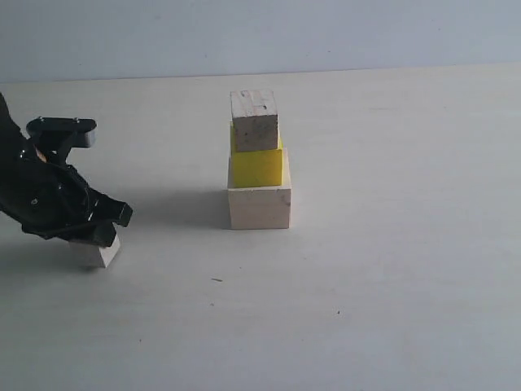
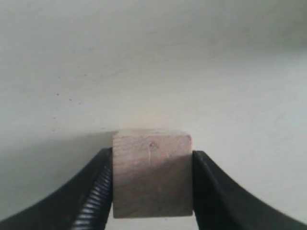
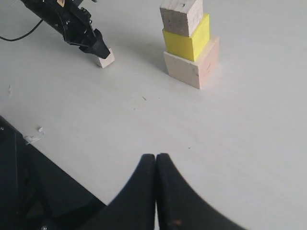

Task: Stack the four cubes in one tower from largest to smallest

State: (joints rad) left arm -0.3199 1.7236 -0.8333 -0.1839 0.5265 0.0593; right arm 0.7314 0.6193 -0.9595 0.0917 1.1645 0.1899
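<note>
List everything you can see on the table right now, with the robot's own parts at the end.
large wood cube: one, pale plain wood, on the table mid-scene, bottom of the stack.
yellow cube: one, bright yellow, directly on the large wood cube.
medium wood cube: one, pale wood with dark specks, on the yellow cube, top of the stack.
small wood cube: one, pale wood, off to the left of the stack, between the left gripper's fingers.
table: one, off-white, under everything.
wall: one, pale bluish grey, behind the table.
left gripper: one, black, closed on the small wood cube's two sides.
right gripper: one, black, fingers together, holding nothing, near the table's front.
</note>
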